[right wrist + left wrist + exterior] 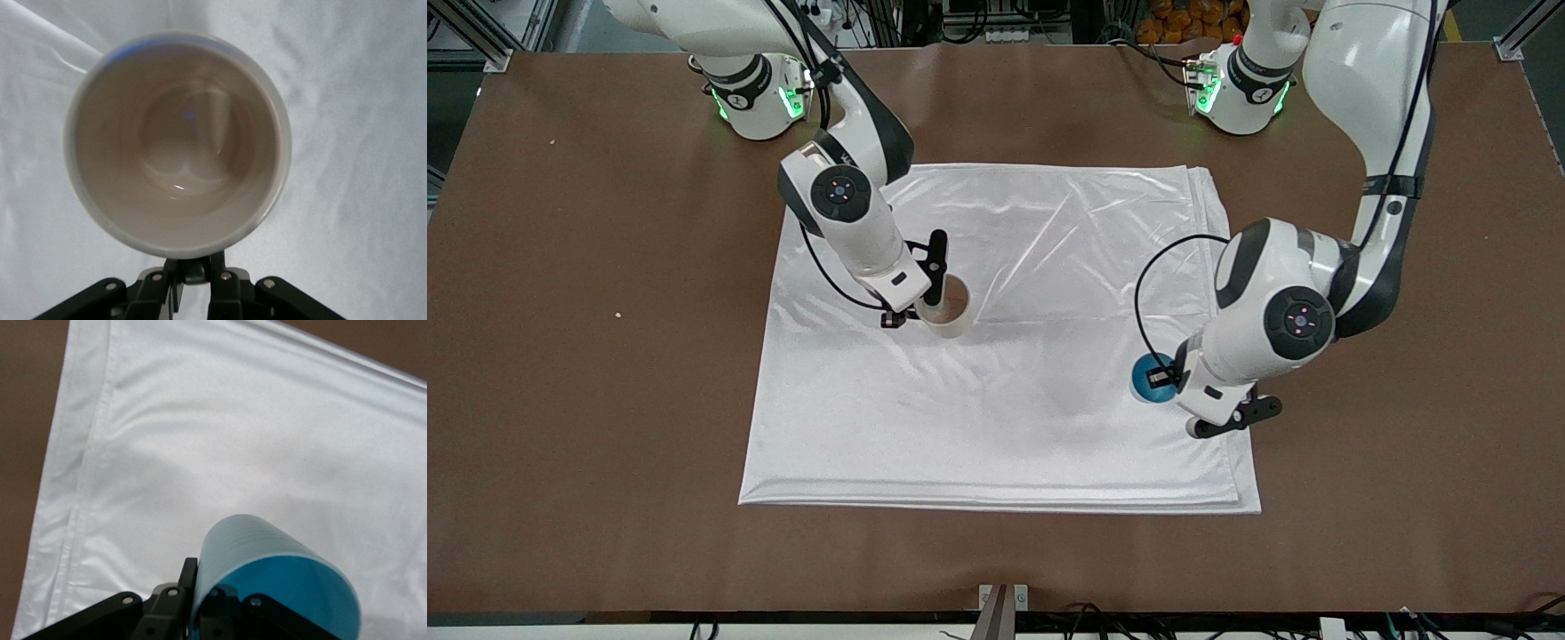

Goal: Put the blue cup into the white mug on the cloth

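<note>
While each gripper holds one vessel, the two stand well apart on the cloth [1005,391]

Left gripper [1169,378] is clamped on the blue cup's [1149,380] rim near the cloth's edge at the left arm's end; right gripper [918,307] pinches the white mug [947,307] by its handle, mouth up. From the cup, the mug lies toward the right arm's end, farther from the front camera

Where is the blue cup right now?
The blue cup is in the left gripper, over the cloth near its edge at the left arm's end. The white mug, held by the right gripper, is apart from it.
</note>
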`<state>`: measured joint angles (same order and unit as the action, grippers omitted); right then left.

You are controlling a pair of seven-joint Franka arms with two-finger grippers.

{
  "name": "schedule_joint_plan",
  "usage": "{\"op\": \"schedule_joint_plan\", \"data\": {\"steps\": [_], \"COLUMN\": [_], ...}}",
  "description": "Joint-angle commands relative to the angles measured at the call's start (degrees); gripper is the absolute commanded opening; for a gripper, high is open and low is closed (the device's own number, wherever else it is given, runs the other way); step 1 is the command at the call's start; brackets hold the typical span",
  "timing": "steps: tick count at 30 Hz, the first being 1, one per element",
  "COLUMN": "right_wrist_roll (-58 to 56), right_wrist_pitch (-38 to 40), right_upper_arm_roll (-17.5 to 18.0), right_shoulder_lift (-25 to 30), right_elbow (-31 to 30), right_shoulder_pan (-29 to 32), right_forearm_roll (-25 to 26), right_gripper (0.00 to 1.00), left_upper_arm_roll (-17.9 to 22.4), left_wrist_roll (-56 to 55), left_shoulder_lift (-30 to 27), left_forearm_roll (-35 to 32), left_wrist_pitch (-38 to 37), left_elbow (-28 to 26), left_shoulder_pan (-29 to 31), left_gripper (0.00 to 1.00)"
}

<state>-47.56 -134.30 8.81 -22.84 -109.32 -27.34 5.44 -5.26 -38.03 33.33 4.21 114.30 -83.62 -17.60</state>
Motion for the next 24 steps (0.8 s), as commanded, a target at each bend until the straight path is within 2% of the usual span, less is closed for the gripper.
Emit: {"op": "schedule_joint_plan", "data": {"steps": [1, 24], "right_wrist_roll": [3.62, 3.62], "right_wrist_pitch": [0.71, -2.19], "right_upper_arm_roll": [-0.55, -0.63], "right_shoulder_lift": [-5.01, -9.68], "right_elbow": [5.69, 6.93], "right_shoulder_pan": [-2.54, -3.77], "right_forearm_roll": [3.0, 3.35], "right_gripper": [0.0, 0.0], "left_upper_arm_roll": [0.43, 0.34], "left_wrist_roll": [-5.12, -17.43], "left_shoulder_lift": [-0.64, -0.64], "left_forearm_roll": [0.97, 1.15], "left_wrist_pitch": [-1.1, -1.01], "left_elbow": [-0.23, 2.05], "left_shoulder_pan": [-3.4, -14.48], "left_gripper": [0.0, 0.0]}}
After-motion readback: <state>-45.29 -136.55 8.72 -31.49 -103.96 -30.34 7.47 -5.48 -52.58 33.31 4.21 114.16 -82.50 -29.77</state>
